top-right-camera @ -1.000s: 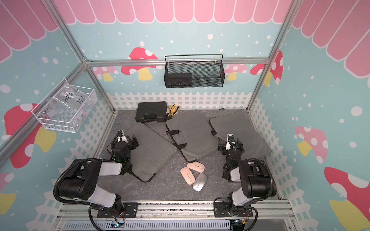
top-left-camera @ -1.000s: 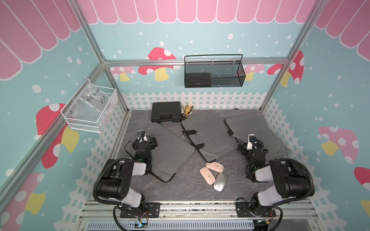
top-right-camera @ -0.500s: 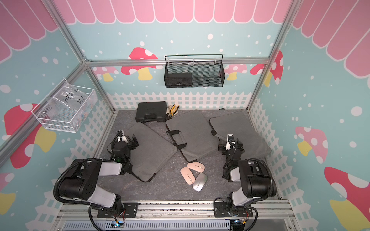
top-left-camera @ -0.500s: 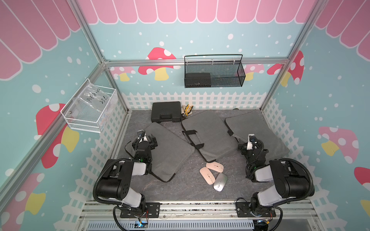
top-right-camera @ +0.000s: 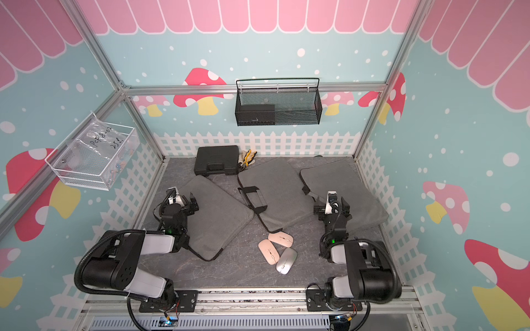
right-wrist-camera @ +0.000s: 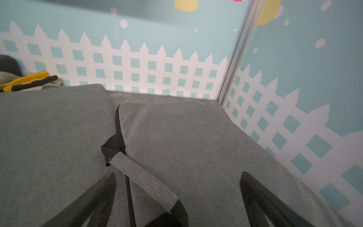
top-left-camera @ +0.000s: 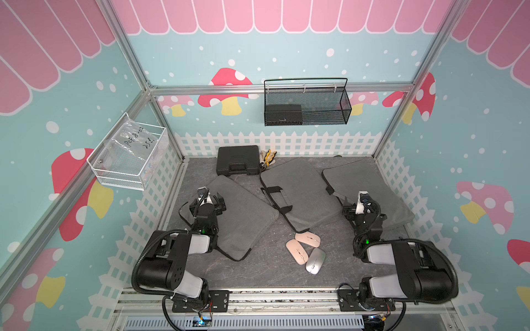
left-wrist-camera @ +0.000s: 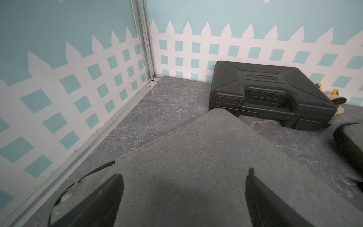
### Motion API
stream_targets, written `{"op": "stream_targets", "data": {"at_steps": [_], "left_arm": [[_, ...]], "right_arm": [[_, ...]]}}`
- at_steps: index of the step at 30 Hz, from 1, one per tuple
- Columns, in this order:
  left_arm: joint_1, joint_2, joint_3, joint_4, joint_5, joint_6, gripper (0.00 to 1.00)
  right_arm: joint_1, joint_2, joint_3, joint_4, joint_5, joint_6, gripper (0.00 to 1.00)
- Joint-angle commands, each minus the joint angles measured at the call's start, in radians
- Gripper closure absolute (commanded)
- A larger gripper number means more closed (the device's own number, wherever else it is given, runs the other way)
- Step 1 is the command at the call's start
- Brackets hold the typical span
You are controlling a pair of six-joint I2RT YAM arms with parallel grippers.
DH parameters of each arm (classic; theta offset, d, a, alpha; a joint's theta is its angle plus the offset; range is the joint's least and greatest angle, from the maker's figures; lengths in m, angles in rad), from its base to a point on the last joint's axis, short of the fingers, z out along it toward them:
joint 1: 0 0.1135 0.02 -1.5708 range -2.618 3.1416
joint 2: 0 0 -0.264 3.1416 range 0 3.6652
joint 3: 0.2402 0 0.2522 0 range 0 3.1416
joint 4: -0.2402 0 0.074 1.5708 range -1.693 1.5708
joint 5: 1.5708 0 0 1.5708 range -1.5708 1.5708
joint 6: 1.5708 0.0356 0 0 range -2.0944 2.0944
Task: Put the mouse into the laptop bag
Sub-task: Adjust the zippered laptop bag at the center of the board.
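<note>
Three mice lie together on the grey floor near the front middle: two pink ones point(top-left-camera: 308, 238) point(top-left-camera: 297, 251) and a silver one point(top-left-camera: 315, 260), seen in both top views. Three grey laptop bags lie flat: left point(top-left-camera: 241, 217), middle point(top-left-camera: 301, 192) with black handles, and right point(top-left-camera: 372, 186). My left gripper point(top-left-camera: 206, 200) point(left-wrist-camera: 183, 176) hovers open over the left bag's point(left-wrist-camera: 196, 157) back-left side, holding nothing. Open and empty as well, my right gripper point(top-left-camera: 362, 205) point(right-wrist-camera: 177, 175) sits over the right bag point(right-wrist-camera: 196, 137), just above its handle strap point(right-wrist-camera: 141, 176). Neither gripper is near the mice.
A black hard case point(top-left-camera: 238, 160) point(left-wrist-camera: 271, 94) lies at the back wall, with yellow-handled gloves or tools point(top-left-camera: 268, 156) beside it. A black mesh basket point(top-left-camera: 307, 103) hangs on the back wall and a white wire basket point(top-left-camera: 129, 154) on the left wall. Fence-printed walls enclose the floor.
</note>
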Motion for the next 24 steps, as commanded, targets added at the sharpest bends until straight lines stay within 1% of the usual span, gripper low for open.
{"op": "stream_targets", "data": {"at_steps": [1,2,3,5,6,7,8,9,10,11,12,13,14,15,16,18,20,21,22,24], "left_arm": [[-0.072,-0.156,-0.041,0.028,-0.116,0.090,0.01],[-0.104,-0.200,-0.048,0.015,-0.159,0.095,0.01],[-0.130,-0.269,-0.051,-0.018,-0.182,0.064,0.01],[-0.133,-0.419,-0.050,-0.147,-0.065,-0.043,0.00],[-0.131,-0.503,-0.032,-0.250,-0.022,-0.129,0.01],[-0.129,-0.586,0.005,-0.406,0.003,-0.233,0.01],[-0.123,-0.656,0.056,-0.599,0.055,-0.302,0.01],[-0.122,-0.725,0.106,-0.767,0.146,-0.289,0.01],[-0.124,-0.778,0.114,-0.821,0.173,-0.310,0.01],[-0.121,-0.829,0.111,-0.872,0.156,-0.359,0.01],[-0.117,-0.892,0.100,-0.935,0.092,-0.446,0.01],[-0.104,-0.956,0.091,-0.990,0.067,-0.508,0.01],[-0.083,-1.004,0.082,-1.004,0.139,-0.516,0.01],[-0.056,-1.050,0.082,-1.023,0.242,-0.520,0.00],[-0.041,-1.084,0.092,-1.074,0.284,-0.562,0.01],[-0.036,-1.133,0.113,-1.208,0.222,-0.697,0.00],[-0.036,-1.161,0.149,-1.332,0.164,-0.754,0.00],[-0.035,-1.170,0.164,-1.400,0.127,-0.790,0.00],[-0.035,-1.171,0.174,-1.449,0.093,-0.811,0.00],[-0.034,-1.150,0.182,-1.486,0.081,-0.820,0.00]], "right_arm": [[0.004,-0.113,0.083,-0.276,0.056,0.136,0.00],[0.005,-0.144,0.110,-0.342,0.007,0.154,0.00],[0.004,-0.185,0.141,-0.425,-0.047,0.199,0.00],[0.004,-0.256,0.162,-0.531,-0.098,0.295,0.00],[0.004,-0.301,0.157,-0.567,-0.088,0.337,0.01],[0.002,-0.352,0.142,-0.598,-0.050,0.412,0.00],[0.000,-0.403,0.134,-0.660,-0.031,0.488,0.00],[-0.002,-0.473,0.118,-0.683,-0.063,0.504,0.01],[-0.003,-0.543,0.091,-0.647,-0.151,0.482,0.00],[-0.003,-0.591,0.061,-0.596,-0.223,0.470,0.00],[-0.002,-0.638,0.044,-0.574,-0.276,0.482,0.00],[-0.002,-0.662,0.044,-0.577,-0.311,0.503,0.00],[0.000,-0.665,0.060,-0.599,-0.338,0.512,0.01],[0.000,-0.655,0.090,-0.642,-0.369,0.515,0.00],[0.003,-0.633,0.115,-0.659,-0.408,0.511,0.01],[0.018,-0.578,0.146,-0.655,-0.455,0.505,0.00],[0.058,-0.513,0.179,-0.667,-0.469,0.487,0.00],[0.096,-0.478,0.196,-0.676,-0.451,0.474,0.00],[0.155,-0.442,0.209,-0.681,-0.414,0.460,0.00],[0.272,-0.374,0.236,-0.685,-0.353,0.433,0.02]]}}
